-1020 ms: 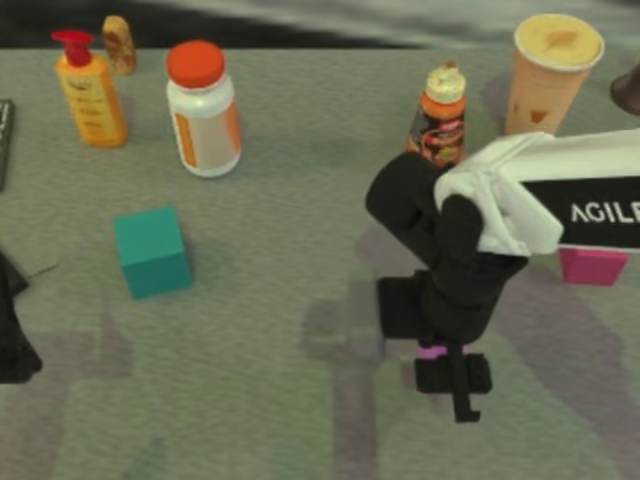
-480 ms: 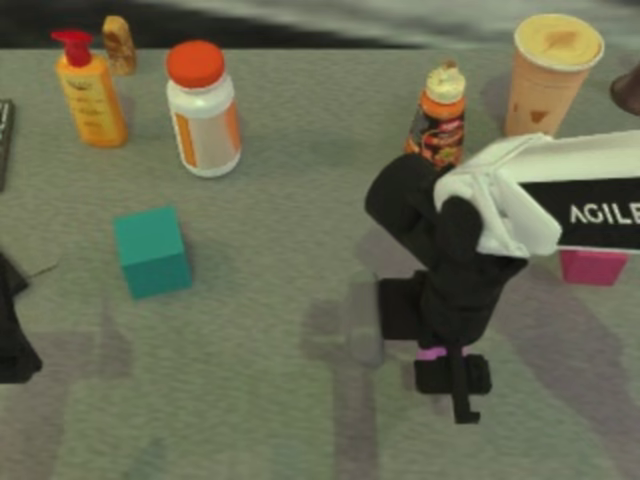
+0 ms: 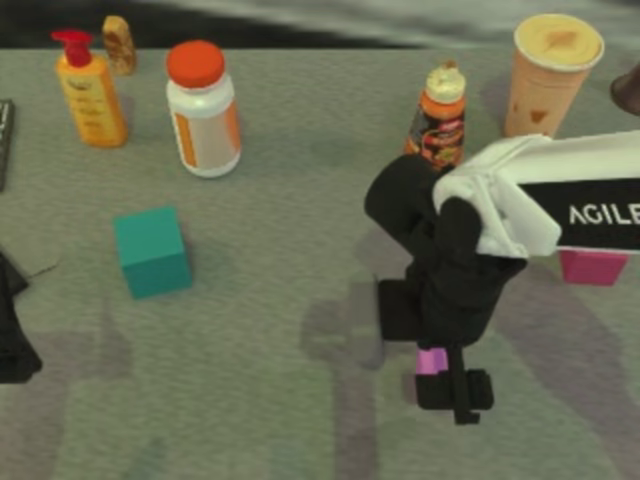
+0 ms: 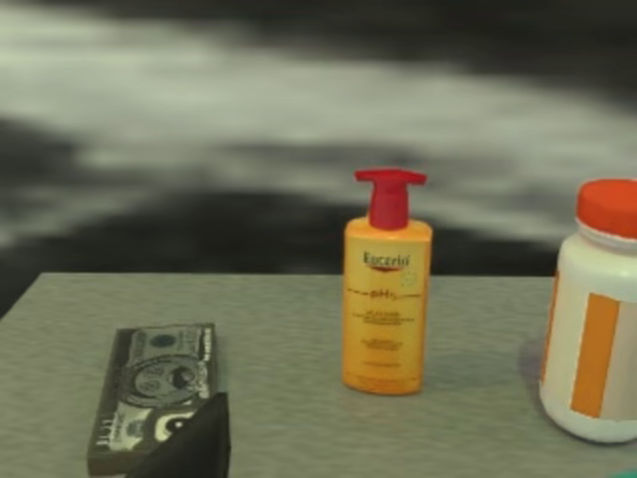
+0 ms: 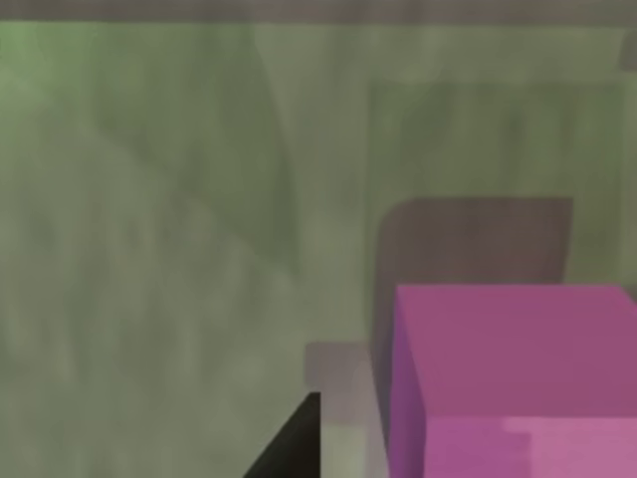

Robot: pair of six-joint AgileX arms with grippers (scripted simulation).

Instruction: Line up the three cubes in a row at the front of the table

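The small light pink cube [image 3: 430, 362] rests on the table [image 3: 300, 420] near the front, right of centre. My right gripper [image 3: 455, 388] hovers over it, open. In the right wrist view the pink cube [image 5: 513, 383] lies beside one dark fingertip [image 5: 294, 443], with a gap between them. Over on the left half of the table is the large teal cube [image 3: 152, 252]. The dark magenta cube [image 3: 593, 267] is at the right, partly under my right arm. My left gripper [image 3: 12, 340] is parked at the left edge, open and empty.
Along the back stand an orange pump bottle [image 3: 90, 90], a small brown bottle [image 3: 119, 43], a white bottle with an orange cap [image 3: 203, 108], a small printed bottle [image 3: 440, 115] and a tall cup [image 3: 552, 70]. A stack of banknotes [image 4: 154, 393] lies at the far left.
More of the pink cube shows beside my right gripper than before. The gripper has shifted slightly toward the front. The other cubes and the left arm have stayed put.
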